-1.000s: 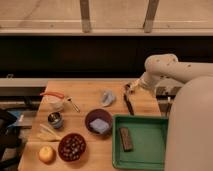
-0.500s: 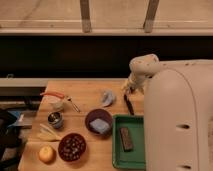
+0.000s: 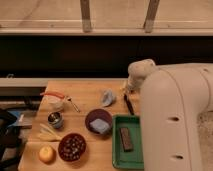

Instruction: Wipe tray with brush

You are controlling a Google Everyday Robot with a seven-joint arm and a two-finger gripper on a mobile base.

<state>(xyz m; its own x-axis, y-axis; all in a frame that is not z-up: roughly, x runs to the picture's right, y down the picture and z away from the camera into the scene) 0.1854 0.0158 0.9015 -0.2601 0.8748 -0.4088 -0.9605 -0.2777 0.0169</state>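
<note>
The green tray (image 3: 118,152) lies at the table's front right, and my arm hides its right part. A short brown block (image 3: 125,139) lies in it. The slim black brush (image 3: 129,105) lies on the wooden table just behind the tray's far edge. My gripper (image 3: 128,88) hangs over the table just behind the brush's far end, below the pale wrist (image 3: 140,70).
A purple bowl (image 3: 98,121) holding a grey sponge stands left of the tray. A crumpled grey cloth (image 3: 107,96) lies left of the brush. Further left are a dark bowl of nuts (image 3: 72,146), an orange fruit (image 3: 46,153), a metal cup (image 3: 55,120) and a white bowl (image 3: 54,101).
My arm has swung left and closer to the camera and now covers the right side of the table and tray. The gripper has moved left towards the brush. The brush and tray have not moved.
</note>
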